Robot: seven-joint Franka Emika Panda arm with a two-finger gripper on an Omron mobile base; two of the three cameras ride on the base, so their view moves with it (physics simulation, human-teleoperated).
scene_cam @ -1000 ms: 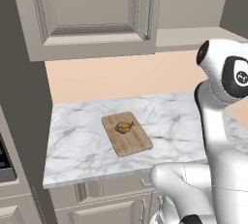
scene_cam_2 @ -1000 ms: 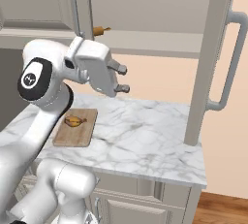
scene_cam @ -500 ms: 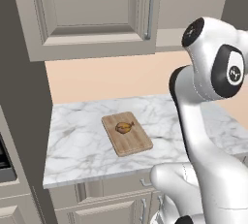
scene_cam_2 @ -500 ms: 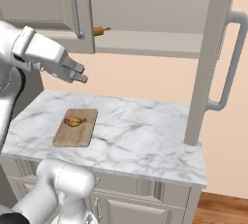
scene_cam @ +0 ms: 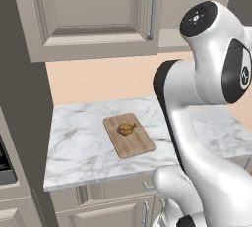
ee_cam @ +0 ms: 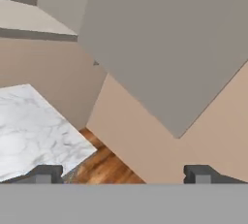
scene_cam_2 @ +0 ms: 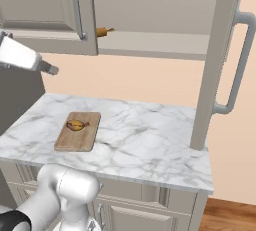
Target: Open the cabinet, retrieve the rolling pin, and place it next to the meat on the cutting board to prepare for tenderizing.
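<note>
So the rolling pin sits on the cabinet shelf, lying roughly sideways, up and right of the gripper, which is spread wide, empty, aimed away from it.

Veined marble countertop, polished; grainy wooden cutting board; matt painted cabinet with brushed-metal handles; glossy white plastic arm.

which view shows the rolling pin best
The right base view: the rolling pin lies on the shelf of the cabinet, poking out past the edge of the closed left door. In the left base view that door hides the pin. The hand view faces the swung-open right door and the wall.
</note>
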